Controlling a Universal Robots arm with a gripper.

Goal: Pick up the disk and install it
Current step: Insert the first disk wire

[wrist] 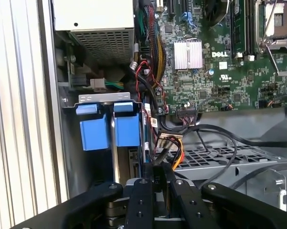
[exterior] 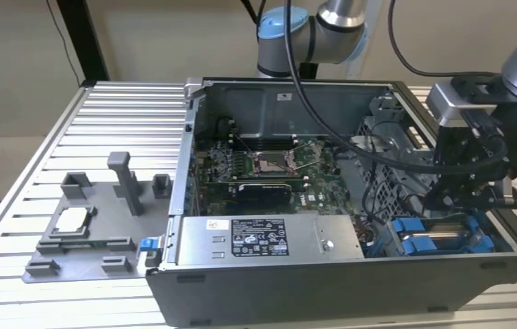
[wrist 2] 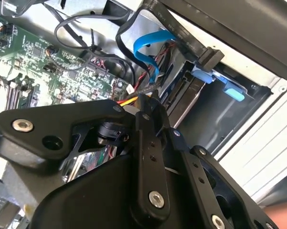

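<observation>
1. The fingers (wrist: pixel 155 183) sit close together, nearly closed; whether they grip anything cannot be told.
2. The disk (wrist: pixel 134 164) stands on edge in the drive bay, just beside the fingers, under two blue bracket tabs (wrist: pixel 110 129).
3. In the exterior view, the gripper (exterior: pixel 463 195) hangs inside the open computer case (exterior: pixel 331 281), at its near corner on the exterior view's right.

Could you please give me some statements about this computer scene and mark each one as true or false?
1. The hand is inside the open computer case. True.
2. The small square chip lies on the motherboard. False: it lies on the grey fixture outside the case, at the exterior view's left.
3. Blue brackets sit in the case close to the hand. True.
4. The power-supply box is bare of any label. False: it bears a label.
</observation>
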